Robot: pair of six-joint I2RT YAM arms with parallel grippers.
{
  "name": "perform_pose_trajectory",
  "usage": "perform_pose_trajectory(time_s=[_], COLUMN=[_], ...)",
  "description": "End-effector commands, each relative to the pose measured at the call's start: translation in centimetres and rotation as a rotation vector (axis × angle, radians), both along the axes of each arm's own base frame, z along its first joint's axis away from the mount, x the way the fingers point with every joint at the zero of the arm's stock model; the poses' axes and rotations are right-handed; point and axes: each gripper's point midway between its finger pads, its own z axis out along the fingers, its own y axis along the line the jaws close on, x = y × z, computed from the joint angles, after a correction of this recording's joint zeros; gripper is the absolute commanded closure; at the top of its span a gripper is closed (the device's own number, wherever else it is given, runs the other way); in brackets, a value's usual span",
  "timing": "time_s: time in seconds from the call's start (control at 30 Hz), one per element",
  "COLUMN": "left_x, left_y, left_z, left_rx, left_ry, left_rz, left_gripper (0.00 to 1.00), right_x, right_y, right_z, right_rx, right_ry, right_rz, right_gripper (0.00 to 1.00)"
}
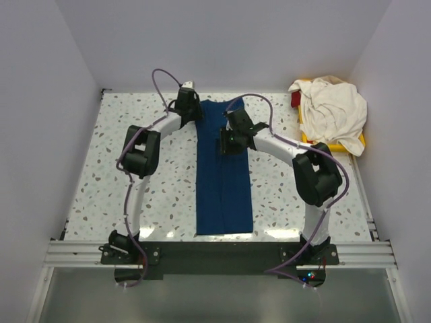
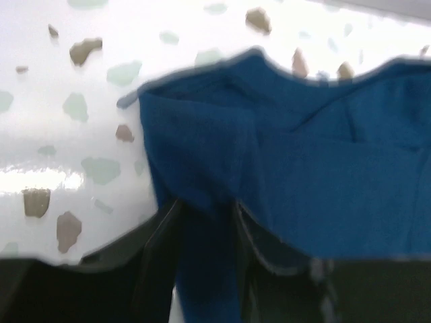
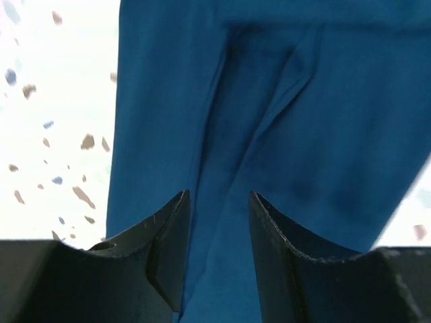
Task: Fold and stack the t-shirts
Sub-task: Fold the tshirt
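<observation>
The navy t-shirt [image 1: 223, 192] lies as a long narrow folded strip down the middle of the table. My left gripper [image 1: 196, 110] is at the strip's far left corner and is part open at the navy cloth [image 2: 323, 168], which runs down between its jaws [image 2: 205, 229]. My right gripper [image 1: 227, 143] hovers open over the upper part of the strip, with a soft crease of navy cloth [image 3: 323, 121] showing between its jaws [image 3: 219, 202]. The cream white t-shirt [image 1: 333, 111] lies crumpled at the far right.
The cream shirt rests in a yellow tray [image 1: 362, 142] at the table's far right corner, with something red [image 1: 295, 99] at its left edge. White walls close in the left, back and right. Speckled tabletop [image 1: 141, 202] flanks the strip.
</observation>
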Motion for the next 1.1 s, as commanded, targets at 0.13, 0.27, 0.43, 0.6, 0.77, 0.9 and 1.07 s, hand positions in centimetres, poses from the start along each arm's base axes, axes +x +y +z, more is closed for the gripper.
perform_pose_trajectory(time_s=[0.13,0.27,0.43,0.6,0.77,0.9,1.07], left_x=[2.6,2.8,3.3,4.9,6.9,7.9,5.7], left_y=[1.4,1.4,1.3,1.7,1.1,0.4,0.3], left_z=[-2.8,-2.9,-2.8,-2.1,1.3,8.4,18.6], left_rx=[0.075,0.064,0.062,0.044,-0.020,-0.044,-0.079], left_ry=[0.036,0.020,0.007,-0.029,-0.121,-0.276,-0.413], left_rz=[-0.034,-0.035,-0.044,-0.037,-0.092,-0.146,-0.179], left_gripper=[0.60,0.60,0.58,0.50,0.36,0.17,0.12], right_x=[-4.1,-6.7,-9.9,-11.9,-13.0,-13.5,-14.4], right_y=[3.5,4.6,5.8,4.8,3.1,1.4,-1.3], right_z=[2.6,1.9,1.0,0.0,1.4,3.2,2.8], right_rx=[0.048,-0.006,-0.037,-0.039,-0.043,-0.039,-0.042], right_ry=[-0.080,-0.088,-0.087,-0.068,-0.085,-0.114,-0.085], right_rz=[0.077,0.103,0.122,0.112,0.106,0.074,0.016], right_gripper=[0.56,0.56,0.56,0.56,0.55,0.53,0.52])
